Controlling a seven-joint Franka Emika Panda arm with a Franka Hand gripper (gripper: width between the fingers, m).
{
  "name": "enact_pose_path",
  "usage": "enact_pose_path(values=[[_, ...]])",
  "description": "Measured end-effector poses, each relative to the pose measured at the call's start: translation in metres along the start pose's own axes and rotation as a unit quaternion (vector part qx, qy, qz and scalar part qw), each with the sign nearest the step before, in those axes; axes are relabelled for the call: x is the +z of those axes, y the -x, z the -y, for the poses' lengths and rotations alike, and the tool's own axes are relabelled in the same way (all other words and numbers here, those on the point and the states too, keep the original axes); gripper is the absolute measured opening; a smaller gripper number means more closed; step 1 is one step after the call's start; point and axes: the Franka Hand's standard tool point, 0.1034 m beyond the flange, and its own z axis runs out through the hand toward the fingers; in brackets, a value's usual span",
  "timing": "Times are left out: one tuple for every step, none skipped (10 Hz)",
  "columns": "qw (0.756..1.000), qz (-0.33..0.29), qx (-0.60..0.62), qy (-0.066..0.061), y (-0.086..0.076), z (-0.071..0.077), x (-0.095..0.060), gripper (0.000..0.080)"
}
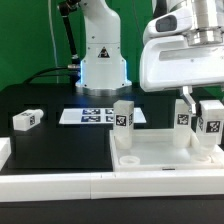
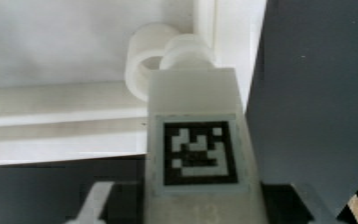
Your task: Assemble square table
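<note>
Surroundings: a black surface [image 1: 50, 100] carries the work. The arm's white base [image 1: 102, 60] stands at upper centre of the exterior view, and the marker board [image 1: 95, 115] lies flat just in front of it. One long white border bar [image 1: 60, 186] runs along the lower edge, and a second bar [image 1: 4, 150] sits at the exterior view's left edge. Nothing stands between the camera and the parts. The arm's white wrist housing fills the upper part of the exterior view's right.

Count: one square top [image 1: 160, 155] and four legs.

Location and attitude: the square top lies flat, rim upward, in the lower part of the exterior view's right half. The standing leg [image 1: 123, 115] is upright at the top's far corner, toward the exterior view's left. The held leg [image 1: 185, 114] and the outer leg [image 1: 210, 122] stand upright side by side at the exterior view's right, tags facing the camera. The lying leg [image 1: 27, 120] rests on its side well apart at the exterior view's left, long axis roughly across the frame.

Pincer [image 1: 188, 102]: clenched on the held leg [image 2: 197, 130], long axis vertical. The wrist view shows a round socket [image 2: 155, 55] of the top just beyond it. I cannot tell whether the leg touches the top.
</note>
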Motion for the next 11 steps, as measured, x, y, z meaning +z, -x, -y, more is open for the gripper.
enact_pose_path(values=[[1.0,0.0,0.0,0.0,0.0,0.001,0.0,0.029],[1.0,0.0,0.007,-0.002,0.002,0.008,-0.001,0.029],[1.0,-0.006,0.004,-0.003,-0.003,0.011,-0.006,0.029],[1.0,-0.012,0.005,-0.003,-0.006,0.011,-0.009,0.029],[1.0,-0.015,0.002,0.0,-0.007,0.008,-0.007,0.029],[1.0,-0.019,0.001,0.005,-0.006,0.001,-0.002,0.029],[1.0,-0.017,0.002,0.007,-0.004,-0.002,0.001,0.029],[1.0,-0.018,0.002,0.009,-0.004,-0.006,0.002,0.029],[1.0,-0.019,0.003,0.012,-0.005,-0.01,0.003,0.029],[1.0,-0.018,0.005,0.012,-0.005,-0.012,0.003,0.029],[1.0,-0.018,0.004,0.012,-0.005,-0.012,0.003,0.029]])
